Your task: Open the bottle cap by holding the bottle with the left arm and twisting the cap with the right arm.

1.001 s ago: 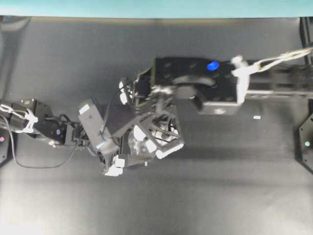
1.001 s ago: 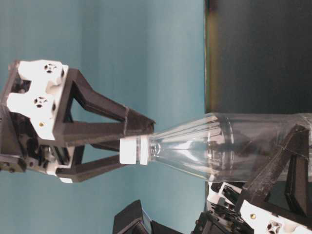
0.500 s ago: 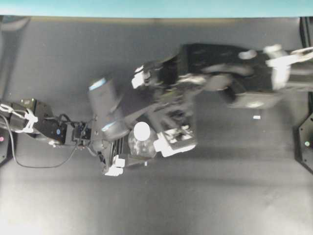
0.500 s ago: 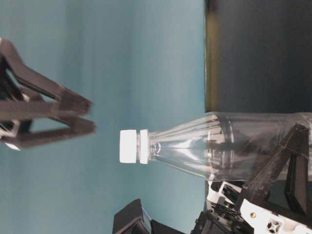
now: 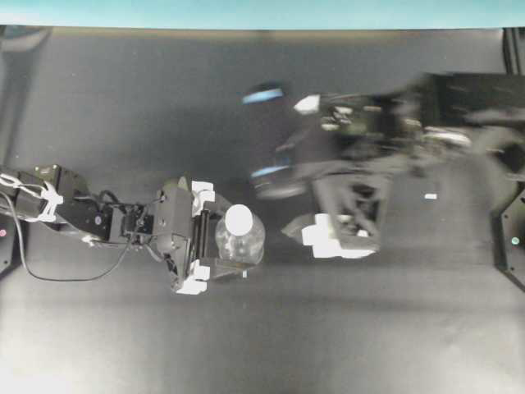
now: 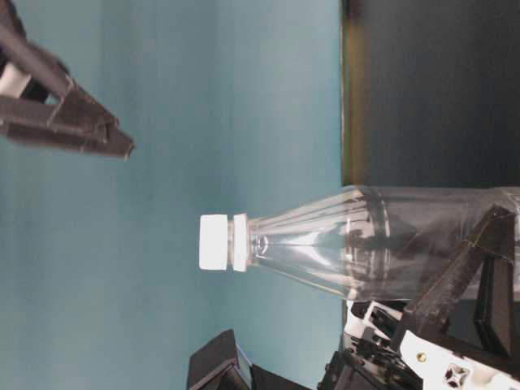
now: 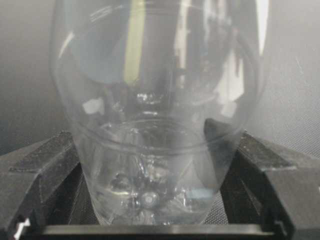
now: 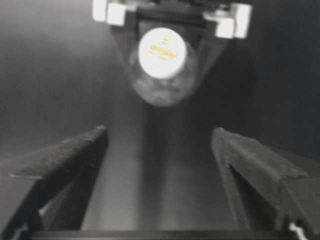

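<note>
The clear bottle (image 5: pixel 244 246) stands upright on the dark table with its white cap (image 5: pixel 239 219) on. My left gripper (image 5: pixel 215 240) is shut on the bottle's lower body; in the left wrist view the bottle (image 7: pixel 155 120) fills the space between both black fingers (image 7: pixel 42 172). My right gripper (image 5: pixel 335 240) is blurred, open and empty, to the right of the bottle and apart from it. In the right wrist view its jaws (image 8: pixel 160 131) stand wide apart, with the cap (image 8: pixel 161 52) ahead of them. In the table-level view the cap (image 6: pixel 215 242) is free and the right fingers (image 6: pixel 77 134) are well off it.
A small white scrap (image 5: pixel 431 197) lies on the table at the right. Black mounts sit at the table's right edge (image 5: pixel 513 240) and left edge. A teal wall (image 5: pixel 246 12) runs along the far side.
My right gripper was closed around the cap; it has opened, lifted off and pulled away to the right. The cap stays on the bottle. The left gripper has not moved.
</note>
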You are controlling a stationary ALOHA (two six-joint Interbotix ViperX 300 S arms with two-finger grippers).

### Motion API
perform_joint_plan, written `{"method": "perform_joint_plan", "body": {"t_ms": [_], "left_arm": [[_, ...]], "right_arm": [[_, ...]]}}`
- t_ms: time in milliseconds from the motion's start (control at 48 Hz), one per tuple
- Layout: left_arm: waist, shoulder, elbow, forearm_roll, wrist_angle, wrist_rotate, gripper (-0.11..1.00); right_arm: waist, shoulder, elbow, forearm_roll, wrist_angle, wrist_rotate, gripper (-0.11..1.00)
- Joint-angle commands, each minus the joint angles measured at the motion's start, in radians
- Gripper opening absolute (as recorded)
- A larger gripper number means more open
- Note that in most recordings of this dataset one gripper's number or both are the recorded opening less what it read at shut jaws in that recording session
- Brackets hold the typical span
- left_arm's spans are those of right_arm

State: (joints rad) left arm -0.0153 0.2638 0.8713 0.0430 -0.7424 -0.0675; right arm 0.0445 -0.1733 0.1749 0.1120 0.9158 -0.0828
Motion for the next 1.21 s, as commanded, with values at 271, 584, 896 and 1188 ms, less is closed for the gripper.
{"method": "perform_joint_plan", "body": {"t_ms": [271, 584, 896, 1188], "left_arm": [[0.002, 0.002, -0.008, 0.003, 0.011, -0.002, 0.82], [0.0, 0.0, -0.008, 0.002, 0.023, -0.002, 0.82], [0.003, 0.0, -0.008, 0.002, 0.023, -0.002, 0.82], [0.002, 0.002, -0.008, 0.002, 0.023, -0.002, 0.82]], "right_arm": [[0.003, -0.212, 0.219, 0.003, -0.183, 0.107, 0.8], [0.008, -0.377, 0.405, 0.006, -0.408, 0.115, 0.8], [0.012, -0.411, 0.511, 0.006, -0.565, 0.117, 0.8], [0.012, -0.43, 0.555, 0.006, -0.577, 0.115, 0.8]]}}
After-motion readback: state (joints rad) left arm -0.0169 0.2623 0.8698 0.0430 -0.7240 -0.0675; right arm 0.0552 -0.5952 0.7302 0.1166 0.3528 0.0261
